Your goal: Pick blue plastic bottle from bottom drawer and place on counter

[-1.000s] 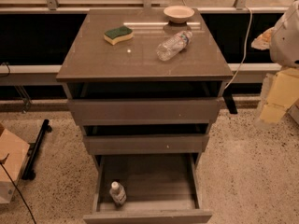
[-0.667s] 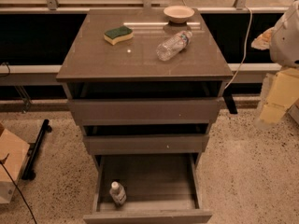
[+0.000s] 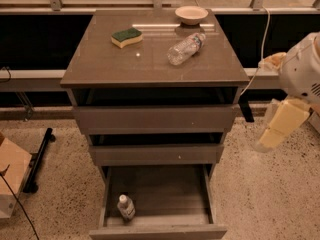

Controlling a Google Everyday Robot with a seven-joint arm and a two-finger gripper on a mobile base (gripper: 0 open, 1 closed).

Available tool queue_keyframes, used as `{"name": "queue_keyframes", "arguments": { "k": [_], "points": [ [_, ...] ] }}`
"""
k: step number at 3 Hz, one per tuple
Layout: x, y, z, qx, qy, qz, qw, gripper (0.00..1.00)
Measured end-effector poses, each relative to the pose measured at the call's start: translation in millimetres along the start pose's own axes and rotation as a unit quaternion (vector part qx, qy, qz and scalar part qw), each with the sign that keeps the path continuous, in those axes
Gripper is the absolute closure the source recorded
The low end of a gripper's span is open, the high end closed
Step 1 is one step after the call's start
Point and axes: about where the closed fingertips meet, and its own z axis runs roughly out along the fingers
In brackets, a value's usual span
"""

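At bottom drawer [image 3: 165,189] front-left: blue plastic bottle [image 3: 125,207] stands, not yet picked | my gripper [image 3: 282,126] hangs well right, its opening I cannot tell, bottle-free | pick and counter [image 3: 100,59] placement remain.

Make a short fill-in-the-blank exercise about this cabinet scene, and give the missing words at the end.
1. The blue plastic bottle stands ____ in the bottom drawer, which is pulled open.
2. On the counter, the clear water bottle lies on its ____.
3. The gripper hangs beside the cabinet, near the ____ edge of the picture, far from the blue plastic bottle.

Missing words: upright; side; right
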Motion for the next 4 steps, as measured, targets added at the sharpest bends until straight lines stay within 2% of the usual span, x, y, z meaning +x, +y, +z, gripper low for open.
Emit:
{"name": "queue_keyframes", "arguments": {
  "k": [1, 2, 4],
  "points": [
    [-0.1, -1.8, 23.9, 0.009, -0.034, 0.013, 0.9993, 0.00],
    [-1.1, 0.0, 25.5, 0.008, -0.031, 0.011, 0.9994, 0.00],
    [-12.8, 23.0, 89.0, -0.027, -0.038, 0.025, 0.9986, 0.00]
  ]
}}
